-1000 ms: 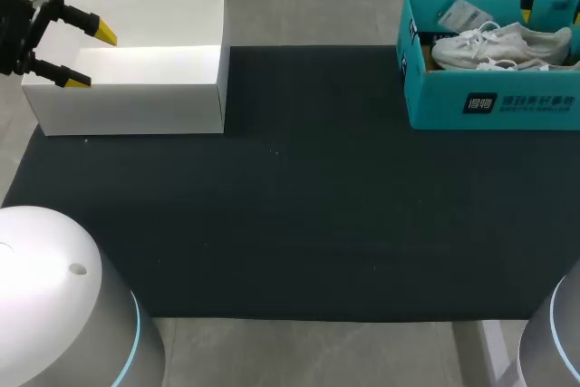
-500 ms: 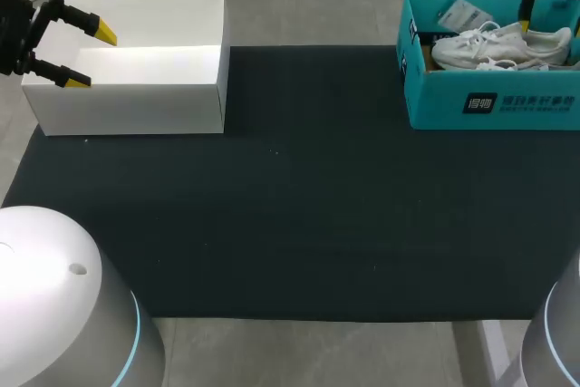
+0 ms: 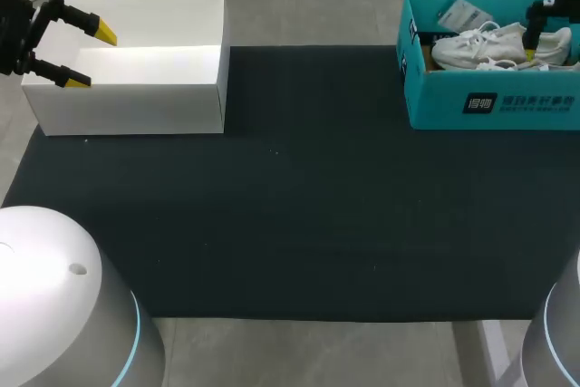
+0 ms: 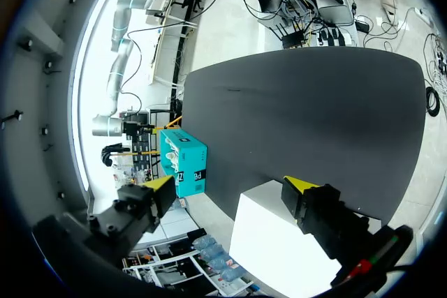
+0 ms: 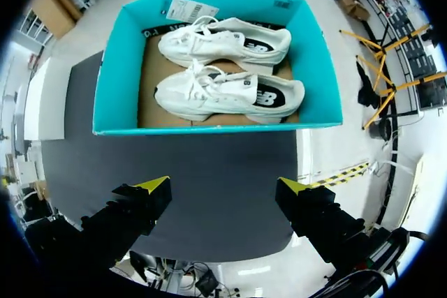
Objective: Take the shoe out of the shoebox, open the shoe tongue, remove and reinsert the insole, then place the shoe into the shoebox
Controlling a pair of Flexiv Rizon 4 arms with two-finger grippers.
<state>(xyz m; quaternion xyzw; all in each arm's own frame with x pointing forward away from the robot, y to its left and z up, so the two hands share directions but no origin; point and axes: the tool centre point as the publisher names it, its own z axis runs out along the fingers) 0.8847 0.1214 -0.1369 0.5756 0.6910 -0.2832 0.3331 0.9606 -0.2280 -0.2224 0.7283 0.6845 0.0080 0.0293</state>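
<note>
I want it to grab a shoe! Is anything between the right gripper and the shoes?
Nothing visible. The open right gripper hangs over the lidless teal shoebox, and both white sneakers lie uncovered.

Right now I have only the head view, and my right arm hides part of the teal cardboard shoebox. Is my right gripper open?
Observer: Yes, the right gripper is open and holds nothing.
Operator: What does the arm hide in the teal shoebox?
Observer: The middle of the farther of two white lace-up sneakers lying side by side.
Operator: Any mark near the sneakers' heels?
Observer: Each has a dark patch on its insole near the heel.
</note>
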